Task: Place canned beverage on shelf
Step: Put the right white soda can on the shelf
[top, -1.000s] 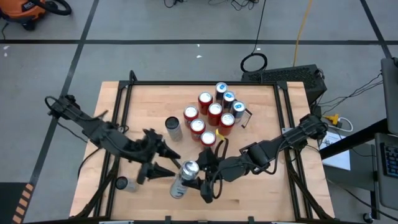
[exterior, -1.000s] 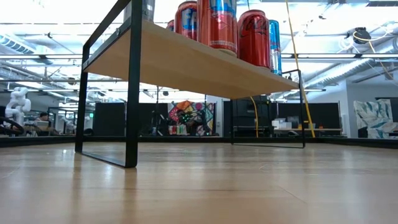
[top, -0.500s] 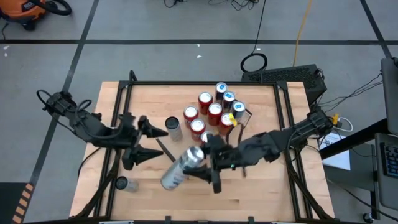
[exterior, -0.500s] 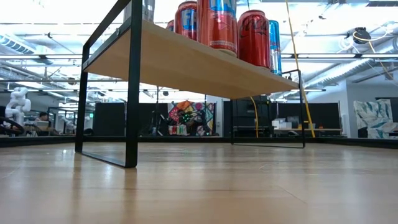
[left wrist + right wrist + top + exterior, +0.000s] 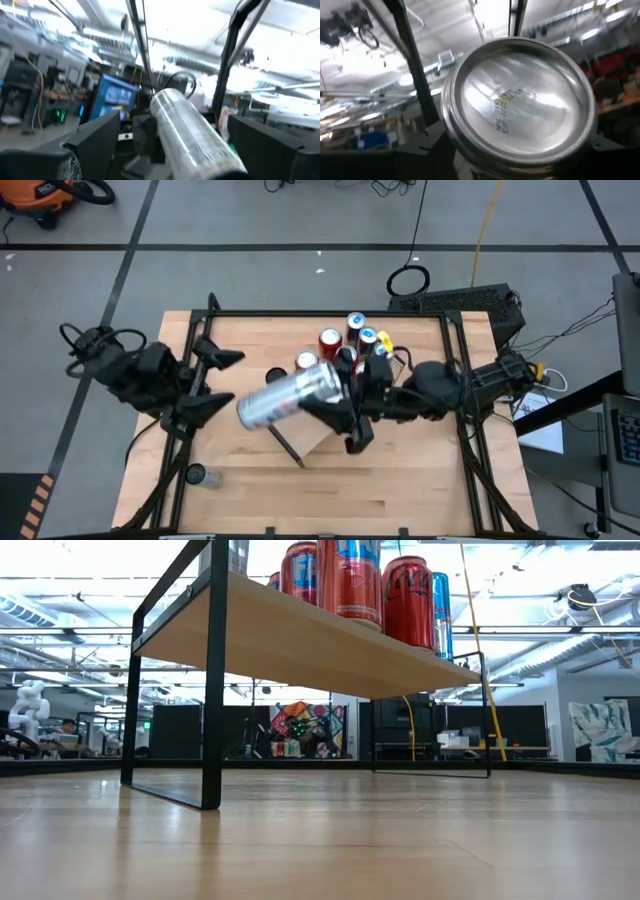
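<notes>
The table [image 5: 400,490] carries the shelf [image 5: 250,340], a light-wood board on black brackets; from the low view its underside fills the upper frame with red and blue cans [image 5: 350,580] standing along its far part, and that view reads the same as a second ago. From above, those cans [image 5: 345,345] cluster at the shelf's middle, and one dark can [image 5: 195,475] stands alone near the table's front left corner, where it stood before. What has changed is the silver can [image 5: 290,395]: a second ago it was low over the front of the table between the two grippers, and now it is lifted and carried back, lying nearly on its side in the air over the shelf, just left of the cluster. The right gripper [image 5: 335,402] holds it, jaws closed around the body near one end; the right wrist view shows the can's flat end [image 5: 517,107] close to the lens. The left gripper [image 5: 205,380] has drawn back toward the table's left edge, jaws spread wide and empty, with the can [image 5: 192,132] seen beyond its fingers [image 5: 95,135]. I judge the can has stayed with the right arm, which now has to tip it upright and set it down beside the others.
</notes>
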Robot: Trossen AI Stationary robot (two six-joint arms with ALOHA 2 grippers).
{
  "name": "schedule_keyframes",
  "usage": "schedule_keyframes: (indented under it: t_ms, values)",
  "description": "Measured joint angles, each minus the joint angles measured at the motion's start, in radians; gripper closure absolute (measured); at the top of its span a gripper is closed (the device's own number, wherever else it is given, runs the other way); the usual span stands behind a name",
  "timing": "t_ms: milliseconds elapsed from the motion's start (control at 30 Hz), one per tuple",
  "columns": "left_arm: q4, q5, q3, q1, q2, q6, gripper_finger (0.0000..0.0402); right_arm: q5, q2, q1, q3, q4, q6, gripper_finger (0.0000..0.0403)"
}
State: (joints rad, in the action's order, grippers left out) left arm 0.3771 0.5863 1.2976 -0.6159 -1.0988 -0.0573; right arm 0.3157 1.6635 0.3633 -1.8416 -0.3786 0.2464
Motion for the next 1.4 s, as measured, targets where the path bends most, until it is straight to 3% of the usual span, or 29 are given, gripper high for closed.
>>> schedule_keyframes:
  t_ms: [367, 833, 1033, 1400]
  values:
    - [0.214, -0.001, 0.000, 0.055, -0.036, -0.138, 0.0030, -0.002, -0.006, -0.088, 0.000, -0.310, -0.078, 0.0173]
    - [0.425, -0.048, -0.001, 0.209, -0.189, -0.105, 0.0030, -0.008, -0.006, -0.148, 0.000, -0.304, -0.076, 0.0172]
    - [0.544, -0.130, -0.001, 0.248, -0.225, -0.105, 0.0030, -0.007, -0.006, -0.148, 0.000, -0.265, -0.076, 0.0172]
    - [0.561, -0.172, -0.001, 0.285, -0.229, -0.053, 0.0031, -0.003, -0.005, -0.154, 0.000, -0.226, -0.076, 0.0172]
